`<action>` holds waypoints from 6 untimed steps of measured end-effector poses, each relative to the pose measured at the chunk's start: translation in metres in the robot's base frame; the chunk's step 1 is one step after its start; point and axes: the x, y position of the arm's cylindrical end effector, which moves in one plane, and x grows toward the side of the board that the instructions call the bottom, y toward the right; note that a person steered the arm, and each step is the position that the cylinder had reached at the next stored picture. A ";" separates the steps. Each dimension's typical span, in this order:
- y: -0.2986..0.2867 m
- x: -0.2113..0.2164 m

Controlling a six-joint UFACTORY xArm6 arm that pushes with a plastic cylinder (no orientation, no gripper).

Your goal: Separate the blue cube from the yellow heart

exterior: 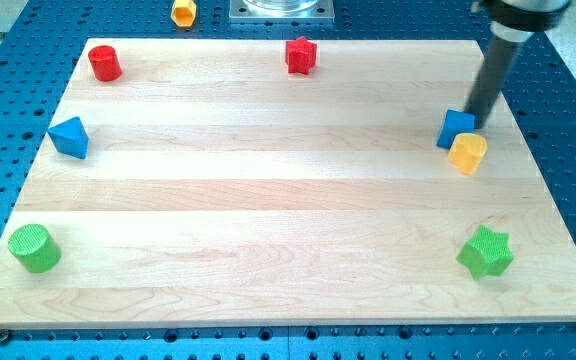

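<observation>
green cylinder (34, 248): bottom-left corner of the wooden board (268, 200).
blue triangle (69, 137): left edge, above it.
red cylinder (104, 62): top-left corner.
yellow hexagon (183, 12): off the board, past top edge (partly cropped).
red star (301, 55): top edge, approx. mid.
blue cube (456, 128): right side, touching the yellow heart (467, 153) just below-right of it.
my tip (480, 122): at the cube's upper-right side, touching or nearly.
jaws: no gripper, rod only.
green star (485, 252): bottom-right, well apart from the pair.
</observation>
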 end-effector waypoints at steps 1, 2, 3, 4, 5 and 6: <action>-0.005 0.017; -0.082 0.018; -0.221 0.018; -0.275 0.068; -0.356 0.125; -0.399 0.168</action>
